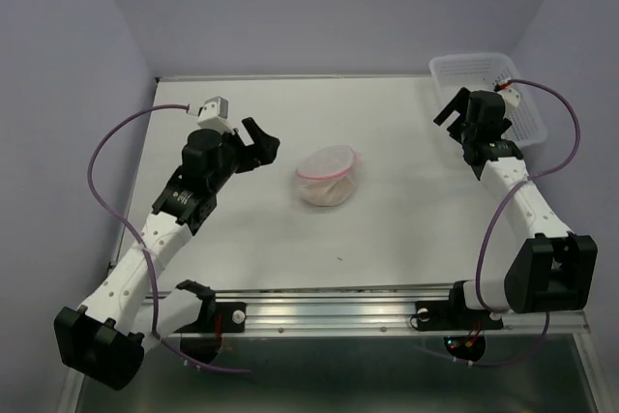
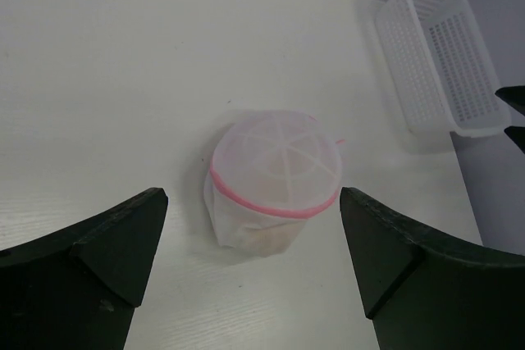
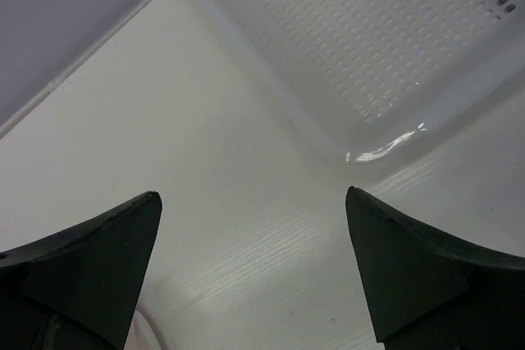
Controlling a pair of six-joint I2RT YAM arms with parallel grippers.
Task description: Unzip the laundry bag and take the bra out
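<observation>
Mesh laundry bag [image 1: 327,176] ahead of left claw [image 1: 262,141]

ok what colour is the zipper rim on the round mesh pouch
Pink, circling the small round white mesh pouch; the left wrist view shows it best.

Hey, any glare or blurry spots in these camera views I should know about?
Right wrist view: a bright glare streak on the basket rim, and the dark fingers look soft. Left wrist view: the laundry bag is fairly sharp, with a faint shadow at its base. Top view: even, diffuse light, no harsh shadows.
</observation>
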